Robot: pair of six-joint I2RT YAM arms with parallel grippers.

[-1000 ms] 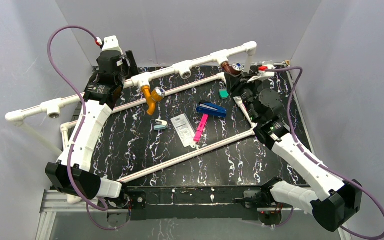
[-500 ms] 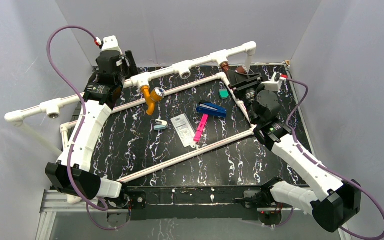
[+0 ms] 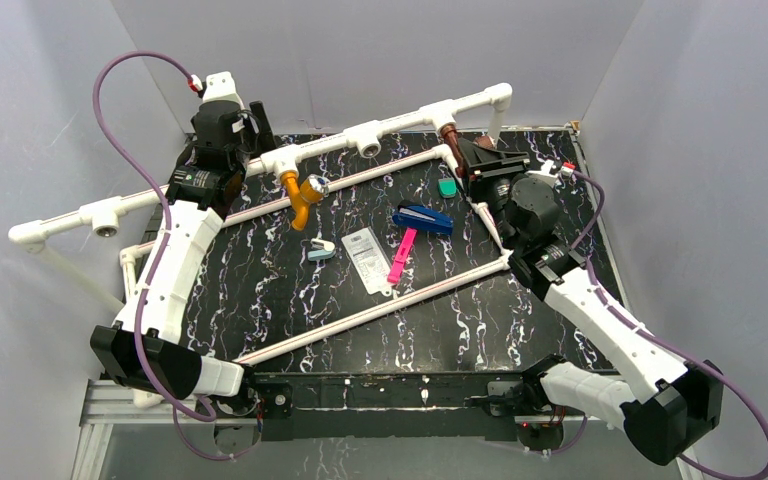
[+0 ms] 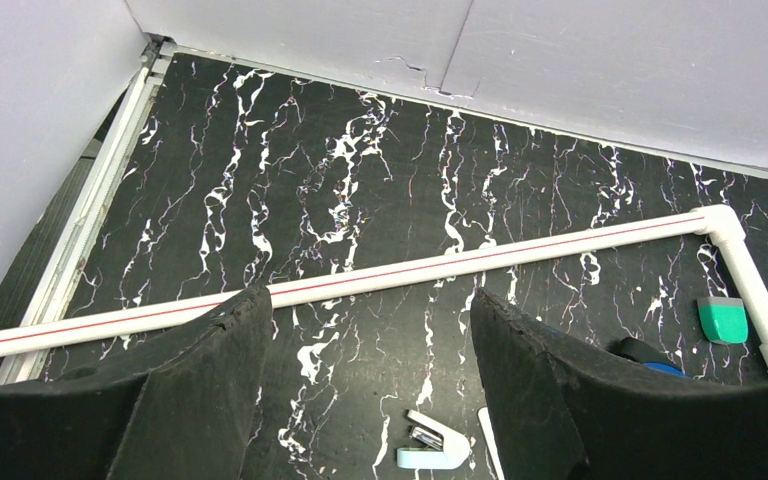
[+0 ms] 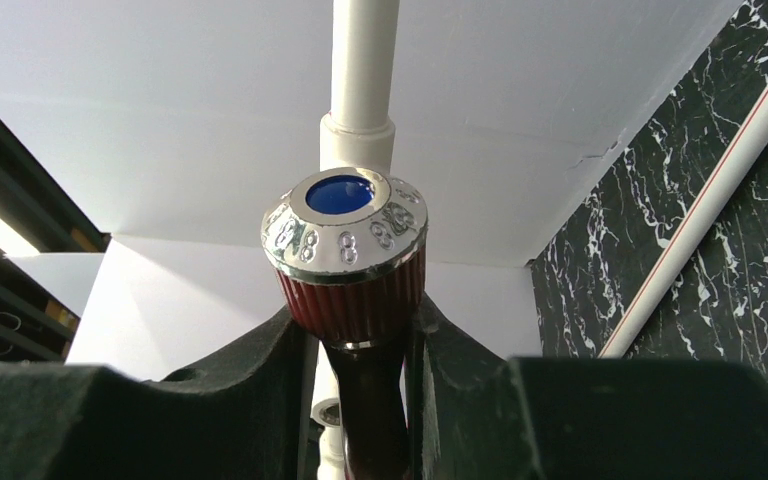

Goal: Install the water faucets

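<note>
The orange water faucet (image 3: 301,198), with a silvery knob, hangs from a tee on the raised white pipe (image 3: 400,122). The dark brown water faucet (image 3: 450,132) sits under a tee further right on that pipe. My right gripper (image 3: 465,150) is shut on it. The right wrist view shows its ribbed red body (image 5: 360,300) between my fingers (image 5: 260,390) and its silver-rimmed, blue-centred knob (image 5: 344,224) above them; where the faucet meets the tee is hidden. My left gripper (image 3: 228,128) hovers at the back left, apart from the orange faucet. It stands open (image 4: 370,300) over bare table with nothing between its fingers.
On the table lie a blue stapler (image 3: 423,218), a pink strip (image 3: 401,255), a white packet (image 3: 366,254), a small pale stapler (image 3: 321,250) (image 4: 430,450) and a teal piece (image 3: 447,187) (image 4: 725,318). Thin white pipes (image 4: 460,265) frame the black marbled table top (image 3: 290,290).
My right wrist has turned while holding the dark brown faucet, and its cable end has swung to the right. The left arm and the orange faucet have not moved.
</note>
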